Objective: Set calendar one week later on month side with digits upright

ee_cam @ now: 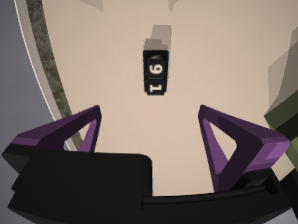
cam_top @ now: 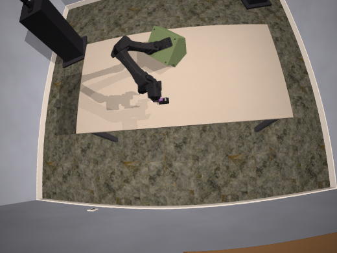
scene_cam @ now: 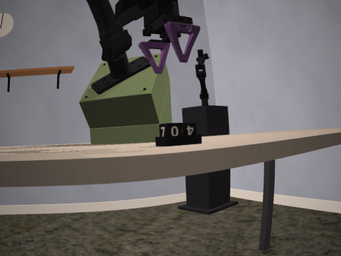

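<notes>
The black calendar tray (scene_cam: 178,139) lies flat on the table with two black cubes (scene_cam: 178,130) standing side by side in it. In the exterior view the faces toward the camera read 0 and 4, with a 7 on the left end face. In the wrist view the calendar (ee_cam: 154,71) is seen from above, and the cubes' top faces show 1 and 6. It also shows in the top view (cam_top: 164,100) as a small dark block. My gripper (scene_cam: 170,46) with purple fingers is open and empty, well above the calendar.
The arm stands on a green slanted base (scene_cam: 126,105) behind the calendar. A black pedestal with a small jointed robot arm is beyond the table. The table's left edge runs close to the calendar in the wrist view.
</notes>
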Robot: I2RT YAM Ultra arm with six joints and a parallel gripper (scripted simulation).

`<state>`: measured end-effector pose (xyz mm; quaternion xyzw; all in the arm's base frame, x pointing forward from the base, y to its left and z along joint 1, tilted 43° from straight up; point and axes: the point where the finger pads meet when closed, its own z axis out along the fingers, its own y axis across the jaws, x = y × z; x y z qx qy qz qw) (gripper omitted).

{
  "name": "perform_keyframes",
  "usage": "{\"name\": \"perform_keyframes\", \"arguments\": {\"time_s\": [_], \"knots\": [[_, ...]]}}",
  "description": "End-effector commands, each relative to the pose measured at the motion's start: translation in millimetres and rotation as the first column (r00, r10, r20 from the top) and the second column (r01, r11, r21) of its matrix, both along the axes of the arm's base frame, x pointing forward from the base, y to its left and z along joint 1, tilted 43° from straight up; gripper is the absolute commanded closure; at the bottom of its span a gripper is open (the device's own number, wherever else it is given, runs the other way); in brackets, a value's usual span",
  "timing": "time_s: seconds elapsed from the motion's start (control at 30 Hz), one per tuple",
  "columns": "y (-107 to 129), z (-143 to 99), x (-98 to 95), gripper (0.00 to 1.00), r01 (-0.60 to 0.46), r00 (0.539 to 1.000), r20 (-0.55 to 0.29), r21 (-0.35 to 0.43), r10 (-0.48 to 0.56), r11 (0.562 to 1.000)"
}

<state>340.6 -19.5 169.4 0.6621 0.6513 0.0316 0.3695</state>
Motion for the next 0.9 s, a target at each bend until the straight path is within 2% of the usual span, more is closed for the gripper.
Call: {"name": "perform_keyframes", "arguments": {"time_s": [0.0,0.3,0.87], "knots": [[4.0,10.8,-13.3,0.0,0.009,1.0,-0.014,-0.012,-0.009,1.0],[18.7,33.8,-29.4,0.0,0.009,1.0,-0.014,-0.011,-0.009,1.0],[19.9,35.8,-30.8,0.0,0.009,1.0,-0.014,-0.011,-0.009,1.0]]}}
